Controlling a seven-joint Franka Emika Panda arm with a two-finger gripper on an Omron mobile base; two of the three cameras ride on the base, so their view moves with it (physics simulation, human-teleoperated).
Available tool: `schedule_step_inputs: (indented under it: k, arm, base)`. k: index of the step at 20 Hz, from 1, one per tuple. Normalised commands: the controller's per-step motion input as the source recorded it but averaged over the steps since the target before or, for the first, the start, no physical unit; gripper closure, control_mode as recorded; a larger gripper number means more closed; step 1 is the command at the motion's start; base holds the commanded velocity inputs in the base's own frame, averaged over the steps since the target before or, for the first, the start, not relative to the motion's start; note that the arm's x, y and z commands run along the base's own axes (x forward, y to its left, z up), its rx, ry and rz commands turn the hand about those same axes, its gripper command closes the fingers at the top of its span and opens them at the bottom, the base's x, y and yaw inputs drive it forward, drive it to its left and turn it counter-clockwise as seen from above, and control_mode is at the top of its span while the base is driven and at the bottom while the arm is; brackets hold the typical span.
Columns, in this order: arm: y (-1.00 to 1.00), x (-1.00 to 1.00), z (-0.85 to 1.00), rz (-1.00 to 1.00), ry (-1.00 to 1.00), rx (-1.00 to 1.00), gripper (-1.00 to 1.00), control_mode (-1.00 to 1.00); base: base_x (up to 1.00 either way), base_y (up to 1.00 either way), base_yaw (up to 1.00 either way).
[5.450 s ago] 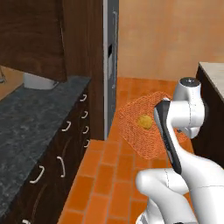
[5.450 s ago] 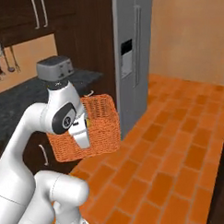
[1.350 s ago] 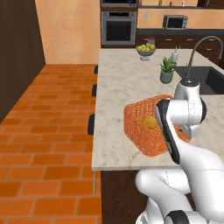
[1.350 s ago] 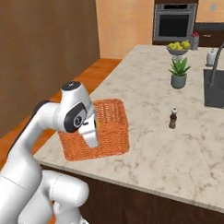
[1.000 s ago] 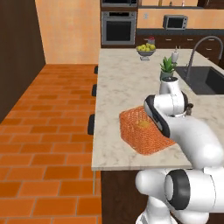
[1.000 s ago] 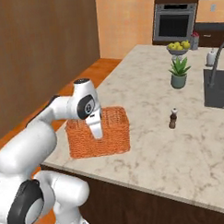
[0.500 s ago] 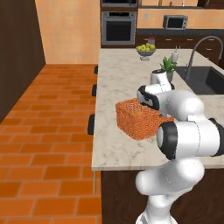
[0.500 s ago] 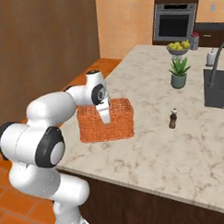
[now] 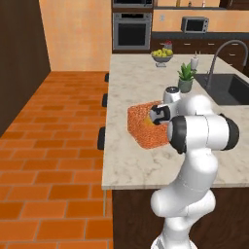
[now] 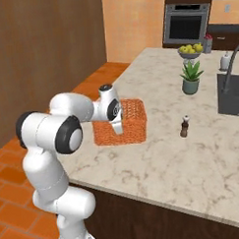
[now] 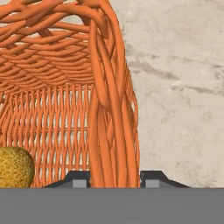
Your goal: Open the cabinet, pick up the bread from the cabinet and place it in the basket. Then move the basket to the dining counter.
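Gripper (image 11: 113, 178) grasps the orange basket's (image 10: 126, 122) wall; bread (image 11: 15, 167) inside, on the dining counter (image 10: 192, 153). No readable writing.

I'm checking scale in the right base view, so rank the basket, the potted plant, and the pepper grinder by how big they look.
1. basket
2. potted plant
3. pepper grinder
The plant stands farther back, so its look may understate it.

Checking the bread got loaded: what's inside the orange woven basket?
Inside the orange woven basket, a round golden-yellow bun sits on the mesh floor. The part of the basket floor in view beside it is empty.
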Motion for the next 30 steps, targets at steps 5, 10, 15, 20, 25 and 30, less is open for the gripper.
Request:
schedule_step_inputs:
  k: [5, 10, 15, 20, 25, 30]
  arm:
    - [-0.15, 0.31, -0.34, -0.01, 0.02, 0.11, 1.00, -1.00]
    - [0.00, -0.01, -0.24, -0.01, 0.01, 0.09, -1.00, -1.00]
    - [0.00, -0.06, 0.05, 0.00, 0.00, 0.00, -1.00, -1.00]
    - [0.04, -0.33, 0.40, 0.00, -0.07, 0.00, -1.00, -1.00]
    - [0.11, -0.24, 0.79, 0.00, -0.07, 0.00, -1.00, -1.00]
    - [0.18, -0.52, 0.88, 0.00, -0.04, 0.00, -1.00, -1.00]
  base:
    - [0.00, 0.00, 0.00]
    - [0.00, 0.00, 0.00]
    - [0.00, 0.00, 0.00]
    - [0.00, 0.00, 0.00]
    - [0.00, 0.00, 0.00]
    - [0.00, 0.00, 0.00]
